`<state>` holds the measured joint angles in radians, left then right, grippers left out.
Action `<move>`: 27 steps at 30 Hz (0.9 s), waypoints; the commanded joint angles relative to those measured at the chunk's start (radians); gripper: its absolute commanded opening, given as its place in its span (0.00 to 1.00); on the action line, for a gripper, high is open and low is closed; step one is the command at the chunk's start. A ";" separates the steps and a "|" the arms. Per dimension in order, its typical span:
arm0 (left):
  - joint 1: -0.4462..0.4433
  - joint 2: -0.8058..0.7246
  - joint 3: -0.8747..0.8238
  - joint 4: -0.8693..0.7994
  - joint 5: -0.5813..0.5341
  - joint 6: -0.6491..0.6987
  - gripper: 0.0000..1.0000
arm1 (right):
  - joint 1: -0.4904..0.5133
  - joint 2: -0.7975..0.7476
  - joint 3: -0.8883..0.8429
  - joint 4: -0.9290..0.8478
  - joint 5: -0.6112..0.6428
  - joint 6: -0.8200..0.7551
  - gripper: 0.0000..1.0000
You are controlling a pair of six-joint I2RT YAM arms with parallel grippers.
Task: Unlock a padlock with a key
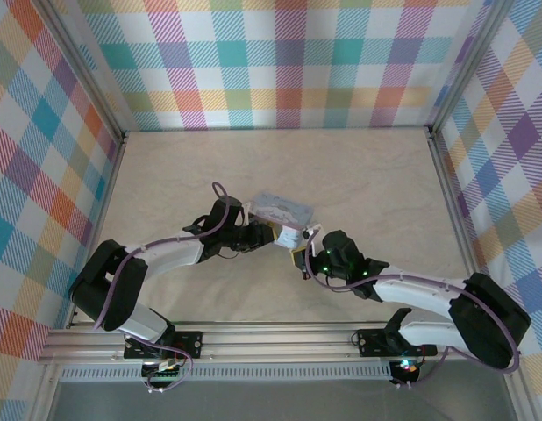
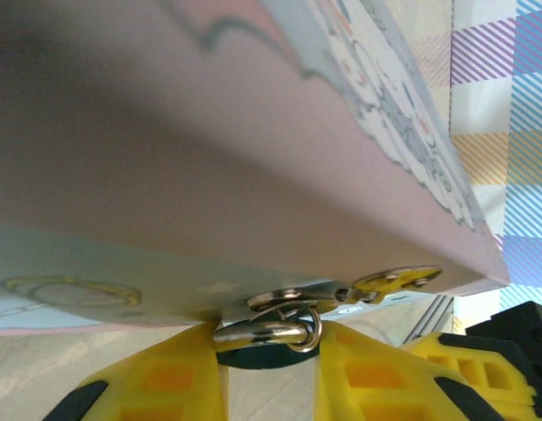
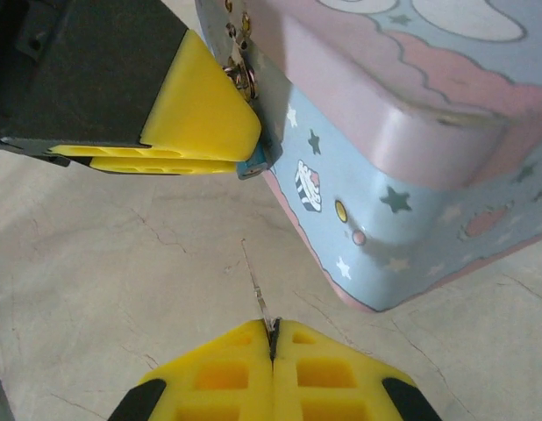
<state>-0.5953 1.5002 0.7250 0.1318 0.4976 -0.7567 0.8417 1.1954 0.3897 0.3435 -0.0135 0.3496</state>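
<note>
The padlock (image 2: 264, 334) hangs from the hasp of a pale blue tin (image 2: 253, 158). Its silvery loop and dark bluish body sit between my left gripper's yellow fingers (image 2: 179, 386), and the left gripper (image 2: 269, 346) is still partly open around it. In the right wrist view a corner of the padlock (image 3: 258, 164) pokes out past the left gripper (image 3: 250, 151) beside the tin (image 3: 402, 175). My right gripper (image 3: 273, 328) is shut on a thin metal key (image 3: 257, 282). The key's blade points toward the padlock, a short gap below it. From above, both grippers (image 1: 269, 235) (image 1: 299, 254) meet at the tin's near side.
The tin (image 1: 282, 210) lies mid-table on a beige marbled surface (image 1: 376, 175). Plaid walls (image 1: 288, 61) enclose the back and both sides. A metal rail (image 1: 280, 338) runs along the near edge by the arm bases.
</note>
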 commanded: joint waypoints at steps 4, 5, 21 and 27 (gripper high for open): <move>-0.009 -0.009 0.056 -0.024 0.038 -0.049 0.24 | 0.032 0.078 -0.002 0.142 0.039 -0.036 0.01; -0.009 -0.006 0.060 -0.026 0.042 -0.054 0.24 | 0.036 0.091 -0.003 0.154 0.039 -0.035 0.01; -0.012 0.009 0.062 -0.035 0.044 -0.096 0.22 | 0.045 0.158 0.010 0.217 0.070 -0.029 0.01; -0.018 0.012 0.061 -0.029 0.043 -0.113 0.21 | 0.045 0.188 0.031 0.226 0.074 -0.024 0.01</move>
<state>-0.6003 1.5063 0.7563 0.0807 0.5148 -0.8490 0.8799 1.3716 0.3927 0.5251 0.0490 0.3313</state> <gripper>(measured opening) 0.218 0.057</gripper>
